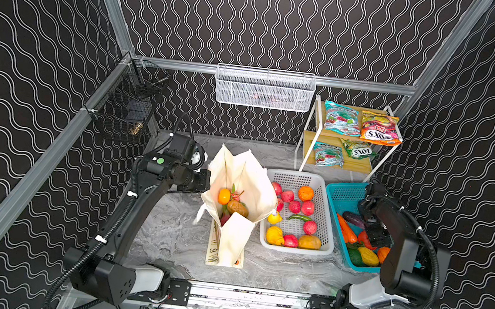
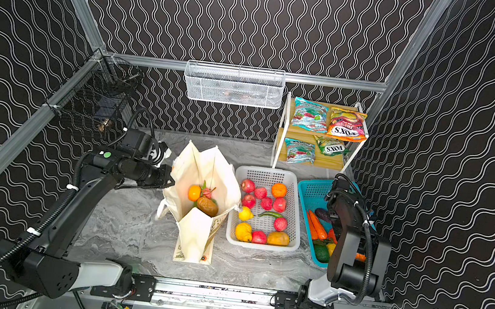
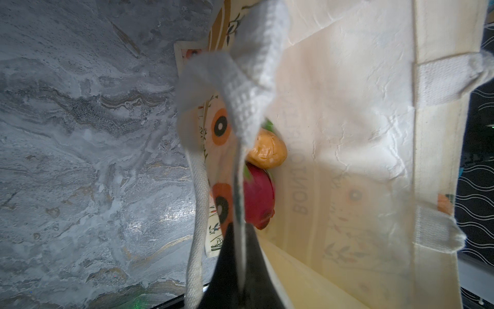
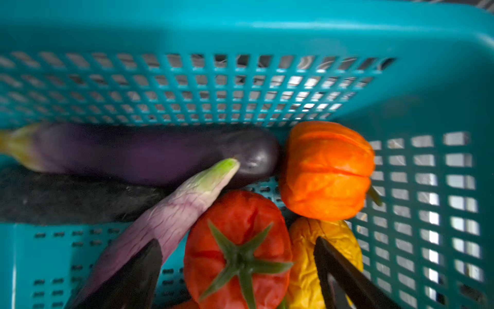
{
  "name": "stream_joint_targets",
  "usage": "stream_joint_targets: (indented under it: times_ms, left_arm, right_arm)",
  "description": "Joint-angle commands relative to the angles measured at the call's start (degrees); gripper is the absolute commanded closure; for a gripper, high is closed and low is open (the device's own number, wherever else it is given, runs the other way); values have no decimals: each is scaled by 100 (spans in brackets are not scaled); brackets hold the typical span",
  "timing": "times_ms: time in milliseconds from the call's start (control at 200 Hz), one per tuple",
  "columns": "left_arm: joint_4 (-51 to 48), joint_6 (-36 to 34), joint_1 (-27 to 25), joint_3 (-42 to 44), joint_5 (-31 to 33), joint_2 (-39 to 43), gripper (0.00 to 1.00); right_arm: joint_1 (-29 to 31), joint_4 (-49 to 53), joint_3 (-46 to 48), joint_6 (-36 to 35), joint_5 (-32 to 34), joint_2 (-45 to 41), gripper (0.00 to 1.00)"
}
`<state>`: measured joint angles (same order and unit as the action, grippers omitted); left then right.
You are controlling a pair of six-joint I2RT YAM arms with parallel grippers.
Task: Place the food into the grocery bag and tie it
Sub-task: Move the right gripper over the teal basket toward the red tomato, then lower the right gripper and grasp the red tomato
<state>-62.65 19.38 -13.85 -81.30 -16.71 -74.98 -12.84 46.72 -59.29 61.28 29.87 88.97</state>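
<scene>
Inside the teal basket (image 4: 240, 26), right fingers (image 4: 344, 270) straddle the tomato (image 4: 238, 254).

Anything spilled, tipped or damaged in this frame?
Nothing spilled or tipped. The grocery bag stands upright, its rim pinched by the left gripper. Only oddity: in the teal basket the yellow pepper and the tomato look crumpled and creased, as if squashed.
</scene>
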Motion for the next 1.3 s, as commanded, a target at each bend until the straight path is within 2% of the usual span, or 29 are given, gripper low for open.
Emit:
stream_joint_targets:
  times_ms: [0, 626, 851, 1292]
  left_arm:
    - [-54, -51, 5, -9, -8, 10, 100]
    - [-50, -23, 10, 6, 10, 78, 100]
    - [-54, -24, 6, 31, 26, 113, 100]
    - [23, 5, 5, 105, -17, 124, 100]
  right_arm:
    - [-15, -275, 43, -582, -233, -107, 9]
    - [-33, -11, 511, -1411, -675, -1135, 7]
    - [-95, -183, 667, -1546, -784, -808, 6]
    - [-582, -710, 778, -1815, -1202, -312, 9]
